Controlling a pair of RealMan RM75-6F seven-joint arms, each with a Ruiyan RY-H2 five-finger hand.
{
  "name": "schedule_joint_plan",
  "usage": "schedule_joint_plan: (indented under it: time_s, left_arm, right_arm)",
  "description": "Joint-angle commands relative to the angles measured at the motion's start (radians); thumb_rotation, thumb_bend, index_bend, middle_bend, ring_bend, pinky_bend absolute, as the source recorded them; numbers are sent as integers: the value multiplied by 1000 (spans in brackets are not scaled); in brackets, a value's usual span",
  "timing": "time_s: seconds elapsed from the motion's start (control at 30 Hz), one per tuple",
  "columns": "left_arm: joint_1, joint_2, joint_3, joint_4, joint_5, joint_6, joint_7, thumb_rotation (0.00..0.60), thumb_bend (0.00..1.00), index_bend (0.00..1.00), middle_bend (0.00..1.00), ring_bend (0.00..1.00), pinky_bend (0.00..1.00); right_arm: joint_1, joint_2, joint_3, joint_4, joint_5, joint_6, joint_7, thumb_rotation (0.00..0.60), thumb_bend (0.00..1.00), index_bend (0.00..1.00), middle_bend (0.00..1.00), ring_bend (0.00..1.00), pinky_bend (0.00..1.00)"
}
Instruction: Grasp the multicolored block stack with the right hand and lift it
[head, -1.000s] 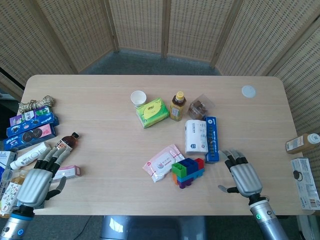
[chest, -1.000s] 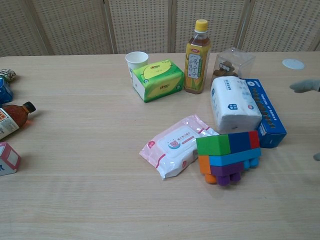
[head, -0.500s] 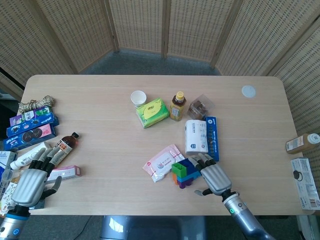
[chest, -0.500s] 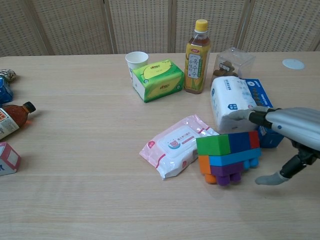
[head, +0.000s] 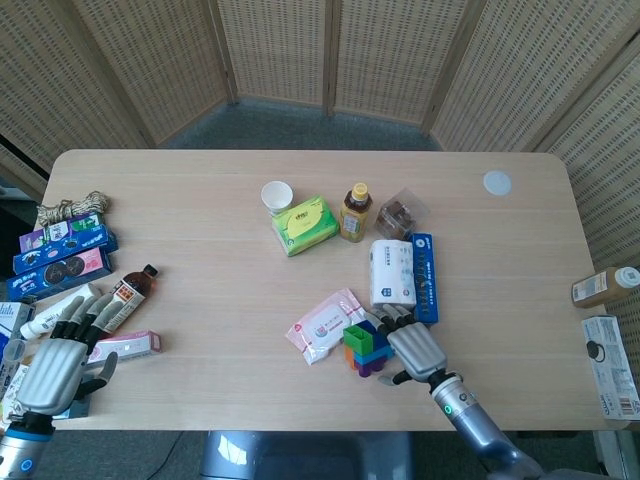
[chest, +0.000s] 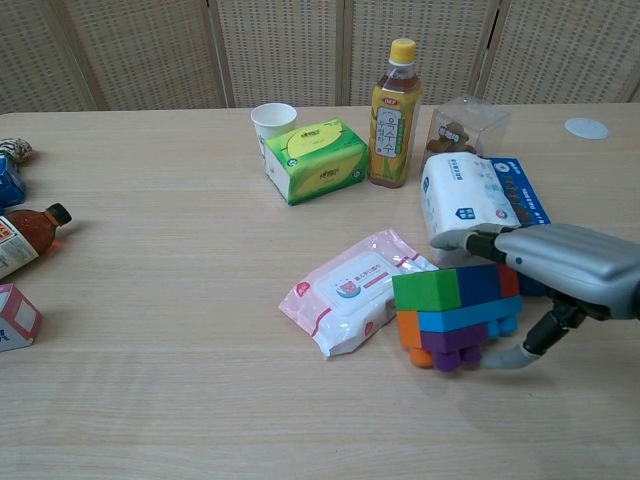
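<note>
The right robot hand (chest: 555, 275) cupped, fingers apart, around the multicolored block stack (chest: 455, 313), probably light, rigid, slick-sided plastic best squeezed across its flat faces.

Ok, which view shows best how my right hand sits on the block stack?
The chest view: the right hand reaches around the block stack from the side, fingers over the top, thumb low at its base. The head view looks down on the hand, which hides only the right edge of the stack.
</note>
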Motion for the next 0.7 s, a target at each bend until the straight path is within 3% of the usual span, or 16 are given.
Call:
schedule_joint_plan:
  time_s: [0.03,0.27,0.33,0.4,0.5,0.7]
  left_arm:
    - [2,3,0,-1,-1,2,0,600,537,107,48,0,0]
    - [12,8,3,-1,-5,14,-5,600,536,107,48,0,0]
    - [14,9,4,0,-6,16,-7,600,536,106,48,0,0]
    - [15,9,3,0,-6,18,-8,600,535,107,47,0,0]
    - [16,9,3,1,-4,20,-10,600,537,106,47,0,0]
    - [15,6,3,5,-7,14,-17,600,537,107,47,0,0]
  right_arm:
    - [9,-21,-2,27,3,-7,19,505,106,0,0,0,0]
    - [21,-74,-5,84,-9,-4,71,510,113,0,10,0,0]
    - [22,-89,-6,96,-18,5,87,548,113,0,75,0,0]
    - [24,-98,-6,104,-29,15,96,592,113,0,209,0,0]
    - [26,-108,-2,115,-40,31,112,600,112,57,394,61,5]
    - [28,-110,0,124,-30,37,123,600,114,179,533,243,72]
